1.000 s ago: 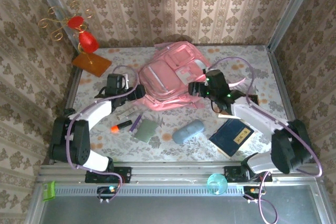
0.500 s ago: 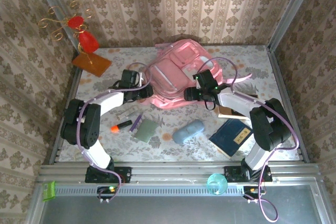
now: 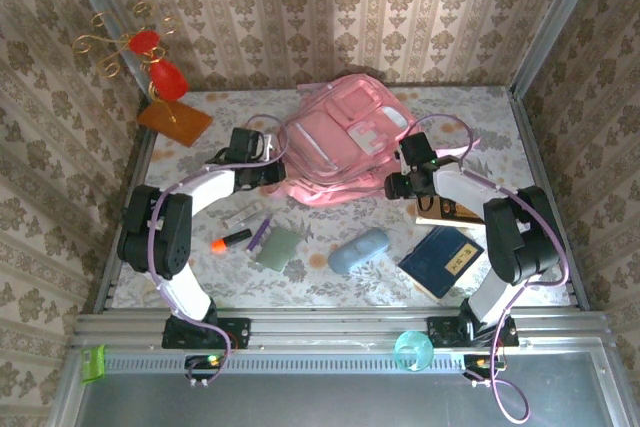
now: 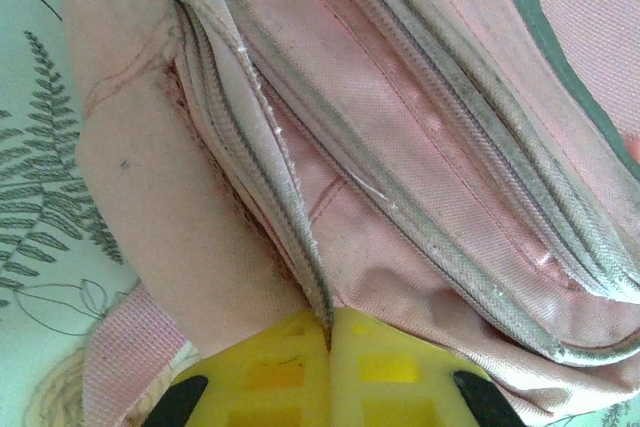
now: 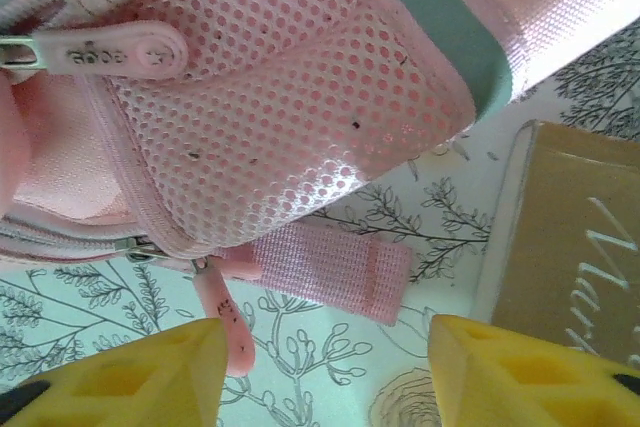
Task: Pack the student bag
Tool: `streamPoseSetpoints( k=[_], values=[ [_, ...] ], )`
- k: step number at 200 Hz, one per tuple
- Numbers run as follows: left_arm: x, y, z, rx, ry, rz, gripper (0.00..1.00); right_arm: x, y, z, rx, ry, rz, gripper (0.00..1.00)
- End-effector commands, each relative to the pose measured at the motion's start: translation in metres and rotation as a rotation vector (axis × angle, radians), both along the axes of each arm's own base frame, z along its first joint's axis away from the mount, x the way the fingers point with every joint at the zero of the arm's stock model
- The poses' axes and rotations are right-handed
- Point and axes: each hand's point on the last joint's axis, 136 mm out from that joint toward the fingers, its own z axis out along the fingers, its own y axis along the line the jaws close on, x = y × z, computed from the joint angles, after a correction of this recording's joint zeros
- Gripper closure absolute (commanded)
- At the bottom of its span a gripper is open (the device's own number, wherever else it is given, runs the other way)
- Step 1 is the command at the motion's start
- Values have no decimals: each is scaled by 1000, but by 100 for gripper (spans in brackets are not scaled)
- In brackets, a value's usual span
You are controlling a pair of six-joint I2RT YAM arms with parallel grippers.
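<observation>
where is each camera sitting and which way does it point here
Top external: fixed above and behind the arms, looking down on the table; both arms show, left gripper and right gripper flanking the student bag.
Left wrist: on the left arm, facing the bag's zipper seams; its yellow fingers are shut on the fabric edge.
Right wrist: on the right arm, facing the mesh side pocket and a brown book; its yellow fingers stand apart.
Shared: the bag in all three; the book in top external and right wrist.
</observation>
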Motion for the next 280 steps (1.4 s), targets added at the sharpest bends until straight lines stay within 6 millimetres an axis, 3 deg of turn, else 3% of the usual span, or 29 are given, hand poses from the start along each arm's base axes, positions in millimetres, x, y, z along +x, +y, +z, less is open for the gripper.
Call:
streamPoseSetpoints(
  k=[1,58,151,171,195,219,239,262,280],
  values=[
    [8,3,8,6,-22,-40,95,-4,17,-7,42,68,83,47],
    [10,2,2,0,-9,-54,96,-8,36,-12,110,90,134,44],
    [12,6,-1,10,-6,-51,97,-4,39,-16,109,110,142,87],
    [17,11,-1,17,-6,-49,97,-11,52,-5,172,91,182,93],
    [26,22,-1,26,-1,-36,95,-25,83,8,271,77,260,99],
    [37,29,4,32,-13,-23,83,-29,103,18,333,49,278,100],
    [39,37,11,46,-36,6,64,-25,107,18,358,44,256,100],
    [31,55,22,93,-84,79,41,-21,109,10,368,55,236,100],
    [17,75,31,147,-128,170,30,-21,114,6,397,64,233,99]
  ],
)
